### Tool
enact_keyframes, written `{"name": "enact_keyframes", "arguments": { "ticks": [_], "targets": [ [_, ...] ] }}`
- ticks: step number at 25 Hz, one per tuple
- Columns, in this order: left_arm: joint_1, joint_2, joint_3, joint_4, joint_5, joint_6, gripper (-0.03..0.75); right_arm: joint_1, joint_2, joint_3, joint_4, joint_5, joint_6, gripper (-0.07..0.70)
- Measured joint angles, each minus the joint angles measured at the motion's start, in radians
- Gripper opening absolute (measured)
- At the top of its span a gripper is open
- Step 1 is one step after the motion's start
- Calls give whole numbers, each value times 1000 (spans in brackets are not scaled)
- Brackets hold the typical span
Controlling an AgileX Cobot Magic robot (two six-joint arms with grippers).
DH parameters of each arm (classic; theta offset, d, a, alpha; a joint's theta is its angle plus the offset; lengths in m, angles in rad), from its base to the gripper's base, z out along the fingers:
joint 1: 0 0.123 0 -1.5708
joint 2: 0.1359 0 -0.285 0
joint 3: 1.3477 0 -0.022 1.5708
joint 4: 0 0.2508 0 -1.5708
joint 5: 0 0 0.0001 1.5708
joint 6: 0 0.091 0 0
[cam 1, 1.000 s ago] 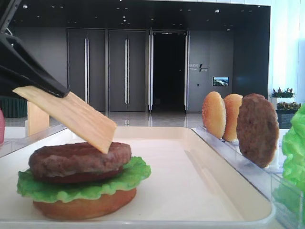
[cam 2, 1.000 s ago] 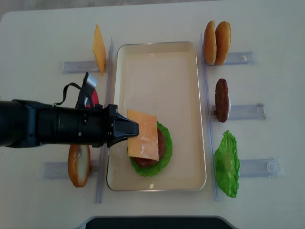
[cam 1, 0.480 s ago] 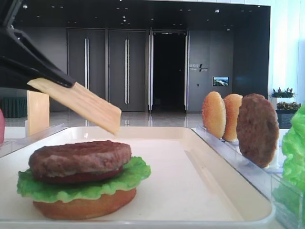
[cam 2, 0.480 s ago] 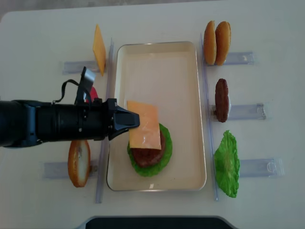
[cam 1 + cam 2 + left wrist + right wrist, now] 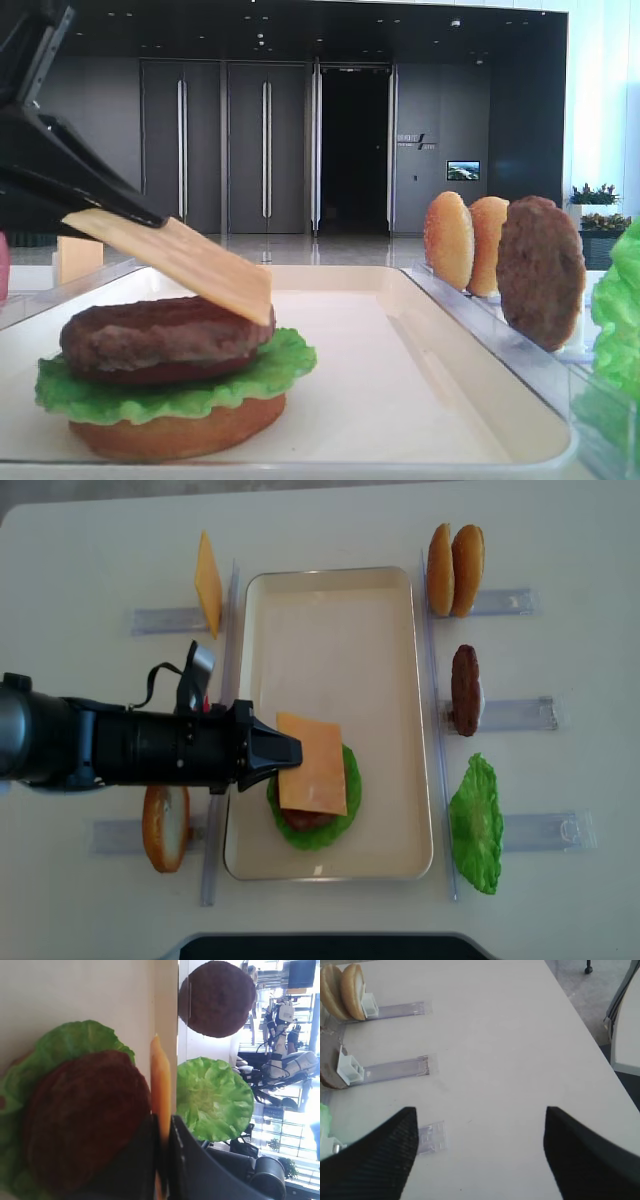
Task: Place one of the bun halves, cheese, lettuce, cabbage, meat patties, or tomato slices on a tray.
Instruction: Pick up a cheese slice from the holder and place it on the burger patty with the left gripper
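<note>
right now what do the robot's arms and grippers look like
The left arm is a thick matte black cylinder with a looping black cable and a small grey bracket on top, tapering to a black wedge-shaped left gripper. The right gripper shows two broad black fingers.

A white table [image 5: 330, 530] is seen bearing a cream tray [image 5: 335, 610] at its centre. Clear plastic holders [image 5: 520, 714] are laid at 3 o'clock and 9 o'clock of the tray, with long clear strips [image 5: 430, 680] set alongside its edges.
</note>
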Motion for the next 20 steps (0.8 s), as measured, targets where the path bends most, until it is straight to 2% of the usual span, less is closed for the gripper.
{"name": "enact_keyframes", "arguments": {
  "ticks": [11, 20],
  "targets": [
    [0, 3, 0, -1, 3, 12, 25, 0, 0, 0, 0, 0, 0, 527],
    [0, 3, 0, 9, 3, 17, 148, 0, 0, 0, 0, 0, 0, 527]
  ]
}}
